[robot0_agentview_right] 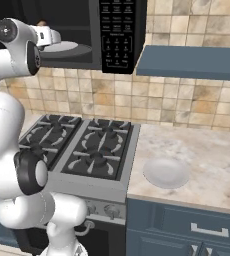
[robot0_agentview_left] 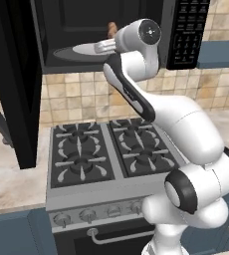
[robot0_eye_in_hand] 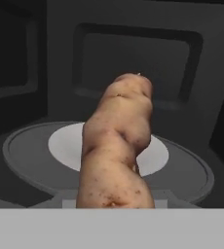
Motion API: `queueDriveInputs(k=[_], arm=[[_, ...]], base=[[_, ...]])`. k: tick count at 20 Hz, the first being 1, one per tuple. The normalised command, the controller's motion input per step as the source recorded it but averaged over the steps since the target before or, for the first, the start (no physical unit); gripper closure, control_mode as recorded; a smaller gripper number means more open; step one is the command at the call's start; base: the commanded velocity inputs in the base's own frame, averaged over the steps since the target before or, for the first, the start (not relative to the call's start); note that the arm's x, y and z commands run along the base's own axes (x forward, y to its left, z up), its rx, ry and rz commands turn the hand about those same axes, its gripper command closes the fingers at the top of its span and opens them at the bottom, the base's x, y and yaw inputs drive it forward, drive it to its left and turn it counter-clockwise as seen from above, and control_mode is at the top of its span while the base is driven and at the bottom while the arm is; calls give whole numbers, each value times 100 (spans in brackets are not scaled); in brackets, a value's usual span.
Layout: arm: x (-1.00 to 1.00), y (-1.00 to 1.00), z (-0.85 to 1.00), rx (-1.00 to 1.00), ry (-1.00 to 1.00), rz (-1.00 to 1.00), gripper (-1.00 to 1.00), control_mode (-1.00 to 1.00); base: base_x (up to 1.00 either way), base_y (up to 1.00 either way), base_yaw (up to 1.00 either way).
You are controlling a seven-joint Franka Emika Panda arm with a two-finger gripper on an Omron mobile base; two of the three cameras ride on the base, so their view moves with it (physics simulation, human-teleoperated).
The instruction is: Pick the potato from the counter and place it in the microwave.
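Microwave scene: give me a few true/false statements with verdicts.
1. The microwave door is open. True.
2. The potato lies on the counter. False: it is shut in the jaws, over the turntable inside the microwave.
3. A white plate sits on the counter right of the stove. True.
4. A pot stands on a burner. False: the grates are bare.
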Motion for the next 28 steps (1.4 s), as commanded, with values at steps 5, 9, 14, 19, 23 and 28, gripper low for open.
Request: queueDriveInputs(k=[5, 9, 14, 19, 23, 28], arm=[[2, 3, -2, 0, 11, 0, 100, -100], [22, 8, -18, 0, 1, 0, 100, -100], [46, 3, -16, 0, 0, 0, 100, -100], [41, 6, -4, 0, 0, 0, 100, -100], [19, 5, -5, 0, 2, 0, 100, -100], [22, 8, -8, 0, 6, 0, 100, -100]], base=[[0, 0, 0], [0, 0, 0], [0, 0, 0], [0, 0, 0], [0, 0, 0], [0, 0, 0]])
